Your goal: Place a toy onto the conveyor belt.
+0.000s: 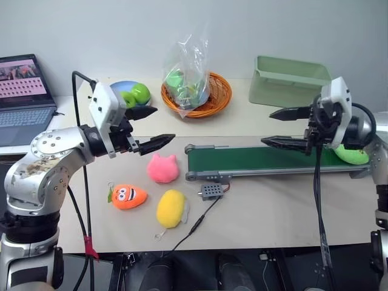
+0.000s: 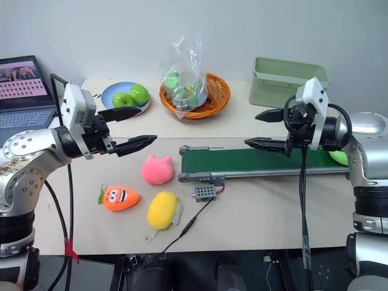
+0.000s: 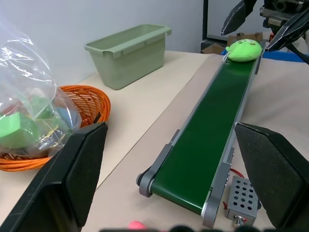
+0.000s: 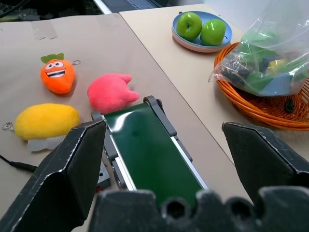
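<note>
The lime-green plush toy (image 3: pixel 245 50) lies on the dark green conveyor belt (image 1: pixel 260 159) at its right end, partly hidden behind my right arm in the eye views (image 1: pixel 353 155). My right gripper (image 1: pixel 280 127) hovers open and empty above the belt, just left of the toy. My left gripper (image 1: pixel 151 128) is open and empty too, held in the air above the table to the left of the belt, above the pink plush (image 1: pixel 162 168).
An orange carrot plush (image 1: pixel 128 196) and a yellow plush (image 1: pixel 171 208) lie on the table front left. Behind stand a plate of green apples (image 2: pixel 126 96), an orange basket with a plastic bag (image 1: pixel 196 91) and a pale green bin (image 1: pixel 290 80). A laptop (image 1: pixel 23 97) sits far left. A grey box (image 1: pixel 211 192) with a cable lies by the belt.
</note>
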`<move>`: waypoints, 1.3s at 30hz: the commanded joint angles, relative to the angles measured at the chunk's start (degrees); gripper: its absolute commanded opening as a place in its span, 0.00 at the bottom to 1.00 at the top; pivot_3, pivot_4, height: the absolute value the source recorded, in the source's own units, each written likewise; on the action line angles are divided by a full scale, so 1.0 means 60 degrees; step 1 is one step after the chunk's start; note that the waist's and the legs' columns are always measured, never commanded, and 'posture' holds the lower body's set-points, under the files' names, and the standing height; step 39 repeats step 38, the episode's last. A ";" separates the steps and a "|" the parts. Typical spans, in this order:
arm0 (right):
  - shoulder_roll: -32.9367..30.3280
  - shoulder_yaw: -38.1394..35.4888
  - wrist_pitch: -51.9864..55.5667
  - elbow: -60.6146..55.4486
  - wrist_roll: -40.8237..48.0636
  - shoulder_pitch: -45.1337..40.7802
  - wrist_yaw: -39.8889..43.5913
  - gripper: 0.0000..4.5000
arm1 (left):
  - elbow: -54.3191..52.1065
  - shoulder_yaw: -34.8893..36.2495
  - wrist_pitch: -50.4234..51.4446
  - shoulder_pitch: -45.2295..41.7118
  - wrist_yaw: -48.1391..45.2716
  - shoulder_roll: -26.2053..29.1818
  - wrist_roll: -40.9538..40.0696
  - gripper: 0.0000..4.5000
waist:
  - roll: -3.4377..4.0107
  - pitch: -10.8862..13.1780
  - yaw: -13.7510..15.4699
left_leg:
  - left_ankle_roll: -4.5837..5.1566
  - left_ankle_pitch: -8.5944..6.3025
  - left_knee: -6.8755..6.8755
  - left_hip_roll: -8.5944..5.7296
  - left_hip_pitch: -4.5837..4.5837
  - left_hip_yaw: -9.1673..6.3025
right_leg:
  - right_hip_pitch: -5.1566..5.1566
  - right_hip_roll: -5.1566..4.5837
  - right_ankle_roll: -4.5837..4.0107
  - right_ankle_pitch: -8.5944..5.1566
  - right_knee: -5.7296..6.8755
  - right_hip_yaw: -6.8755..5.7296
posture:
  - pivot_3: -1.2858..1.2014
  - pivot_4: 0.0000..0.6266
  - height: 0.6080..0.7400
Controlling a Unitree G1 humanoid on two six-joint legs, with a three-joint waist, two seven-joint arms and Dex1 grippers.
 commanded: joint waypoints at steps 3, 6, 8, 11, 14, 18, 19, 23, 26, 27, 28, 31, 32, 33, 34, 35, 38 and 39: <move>0.0019 -0.0206 -0.0269 -0.0154 0.0017 -0.0213 -0.0092 1.00 | -0.0150 0.0211 -0.0129 -0.0297 0.0153 -0.0024 -0.0092 0.99 | 0.0000 0.0000 0.0002 | 0.0000 0.0000 0.0000 0.0000 0.0000 0.0000 | 0.0000 0.0000 0.0000 0.0000 0.0000 0.0000 | 0.52 0.24 1.00; 0.0069 -0.0186 -0.0274 -0.0166 0.0010 -0.0232 -0.0129 1.00 | -0.0115 0.0118 -0.0176 -0.0377 0.0265 -0.0115 -0.0006 0.99 | 0.0000 0.0000 0.0002 | 0.0000 0.0000 0.0000 0.0000 0.0000 0.0000 | 0.0000 0.0000 0.0000 0.0000 0.0001 0.0000 | 0.52 0.24 1.00; 0.0102 -0.0169 -0.0276 -0.0174 0.0006 -0.0240 -0.0153 1.00 | -0.0089 0.0071 -0.0221 -0.0416 0.0370 -0.0199 0.0063 0.99 | 0.0000 0.0000 0.0003 | 0.0000 0.0000 0.0000 -0.0001 0.0000 0.0000 | 0.0000 0.0000 0.0000 0.0000 0.0000 0.0000 | 0.52 0.24 1.00; 0.0154 -0.0158 -0.0274 -0.0188 0.0000 -0.0241 -0.0182 1.00 | -0.0134 0.0027 -0.0208 -0.0409 0.0458 -0.0298 0.0090 0.99 | 0.0000 0.0000 -0.0004 | 0.0000 0.0000 0.0000 0.0000 0.0000 0.0000 | 0.0000 0.0000 0.0000 0.0000 0.0000 0.0000 | 0.52 0.24 1.00; 0.0190 -0.0153 -0.0274 -0.0190 -0.0019 -0.0245 -0.0197 1.00 | -0.0164 0.0014 -0.0185 -0.0396 0.0483 -0.0338 0.0098 0.99 | 0.0000 0.0000 0.0000 | 0.0000 0.0000 0.0000 0.0000 0.0000 0.0000 | 0.0000 0.0001 0.0000 0.0000 0.0001 0.0000 | 0.52 0.24 1.00; 0.0273 -0.0129 -0.0241 -0.0253 -0.0003 -0.0225 -0.0266 1.00 | -0.0136 -0.0008 -0.0073 -0.0373 0.0578 -0.0335 0.0146 0.99 | 0.0000 0.0000 0.0001 | 0.0000 0.0000 0.0000 -0.0001 0.0000 0.0000 | 0.0000 0.0000 0.0000 0.0000 0.0001 0.0000 | 0.52 0.24 1.00; 0.0296 -0.0123 -0.0223 -0.0286 0.0006 -0.0212 -0.0287 1.00 | -0.0146 -0.0014 -0.0071 -0.0345 0.0584 -0.0325 0.0156 0.99 | 0.0000 0.0000 0.0001 | 0.0000 0.0000 0.0000 -0.0001 0.0000 0.0000 | 0.0000 0.0000 0.0000 0.0000 0.0001 0.0001 | 0.52 0.24 1.00; 0.0432 -0.0052 -0.0162 -0.0363 0.0005 -0.0235 -0.0372 1.00 | -0.0180 -0.0002 -0.0025 -0.0279 0.0704 -0.0368 0.0120 0.99 | 0.0000 0.0000 -0.0003 | 0.0000 0.0000 0.0000 0.0000 0.0000 -0.0001 | 0.0000 0.0000 0.0000 0.0000 0.0001 0.0000 | 0.52 0.24 1.00; 0.0503 0.0014 -0.0167 -0.0333 -0.0056 -0.0265 -0.0407 1.00 | -0.0167 -0.0057 -0.0037 -0.0226 0.0756 -0.0377 0.0172 0.99 | 0.0000 0.0000 0.0002 | 0.0000 0.0000 0.0000 -0.0001 0.0000 -0.0001 | 0.0000 0.0000 0.0000 0.0000 0.0001 0.0000 | 0.52 0.24 1.00; 0.0519 0.0042 -0.0180 -0.0315 -0.0087 -0.0259 -0.0421 1.00 | -0.0165 -0.0080 -0.0050 -0.0186 0.0770 -0.0377 0.0206 0.99 | 0.0000 0.0000 0.0002 | 0.0000 0.0000 0.0000 0.0000 0.0000 -0.0001 | 0.0000 0.0000 0.0000 0.0000 0.0001 0.0000 | 0.52 0.24 1.00; 0.0529 0.0062 -0.0193 -0.0306 -0.0115 -0.0247 -0.0435 1.00 | -0.0164 -0.0089 -0.0048 -0.0144 0.0784 -0.0375 0.0222 0.99 | 0.0000 0.0000 0.0002 | 0.0000 0.0000 0.0000 -0.0001 0.0000 -0.0001 | 0.0000 0.0000 0.0000 0.0000 0.0002 0.0000 | 0.52 0.24 1.00; 0.0560 0.0093 -0.0194 -0.0315 -0.0157 -0.0217 -0.0485 1.00 | -0.0131 -0.0119 -0.0114 0.0024 0.0806 -0.0353 0.0305 0.99 | 0.0000 0.0000 -0.0002 | 0.0000 0.0000 0.0000 -0.0001 0.0000 -0.0001 | 0.0000 0.0000 0.0000 0.0000 0.0002 0.0001 | 0.52 0.24 1.00; 0.0564 0.0108 -0.0191 -0.0314 -0.0168 -0.0213 -0.0505 1.00 | -0.0126 -0.0136 -0.0137 0.0082 0.0802 -0.0349 0.0340 0.99 | 0.0000 0.0000 -0.0001 | 0.0000 0.0000 0.0000 0.0000 0.0000 -0.0001 | 0.0000 0.0001 0.0000 0.0000 0.0002 0.0000 | 0.52 0.24 1.00; 0.0566 0.0130 -0.0188 -0.0313 -0.0186 -0.0209 -0.0528 1.00 | -0.0115 -0.0142 -0.0155 0.0135 0.0815 -0.0369 0.0368 0.99 | 0.0000 0.0000 -0.0002 | 0.0000 0.0000 0.0000 0.0000 0.0000 -0.0001 | 0.0000 0.0001 0.0000 0.0000 0.0001 0.0000 | 0.52 0.24 1.00; 0.0569 0.0154 -0.0190 -0.0310 -0.0210 -0.0205 -0.0555 1.00 | -0.0108 -0.0139 -0.0160 0.0173 0.0829 -0.0401 0.0381 0.99 | 0.0000 0.0000 -0.0002 | 0.0000 0.0000 0.0000 -0.0001 0.0000 -0.0001 | 0.0000 0.0000 0.0000 0.0000 0.0001 0.0000 | 0.52 0.24 1.00; 0.0577 0.0176 -0.0182 -0.0311 -0.0233 -0.0202 -0.0586 1.00 | -0.0101 -0.0148 -0.0180 0.0199 0.0833 -0.0436 0.0401 0.99 | 0.0000 0.0000 0.0001 | 0.0000 0.0000 0.0000 0.0000 0.0000 -0.0001 | 0.0000 0.0000 0.0000 0.0000 0.0001 0.0000 | 0.52 0.24 1.00; 0.0607 0.0206 -0.0159 -0.0346 -0.0266 -0.0182 -0.0663 1.00 | -0.0074 -0.0182 -0.0247 0.0216 0.0848 -0.0559 0.0472 0.99 | 0.0000 0.0000 0.0002 | 0.0000 0.0000 0.0000 -0.0001 0.0000 -0.0001 | 0.0000 0.0000 0.0000 0.0000 -0.0001 0.0000 | 0.52 0.24 1.00; 0.0607 0.0206 -0.0159 -0.0346 -0.0266 -0.0182 -0.0663 1.00 | -0.0074 -0.0182 -0.0247 0.0216 0.0848 -0.0559 0.0472 0.99 | 0.0000 0.0000 0.0002 | 0.0000 0.0000 0.0000 -0.0001 0.0000 -0.0001 | 0.0000 0.0000 0.0000 0.0000 -0.0001 0.0000 | 0.52 0.24 1.00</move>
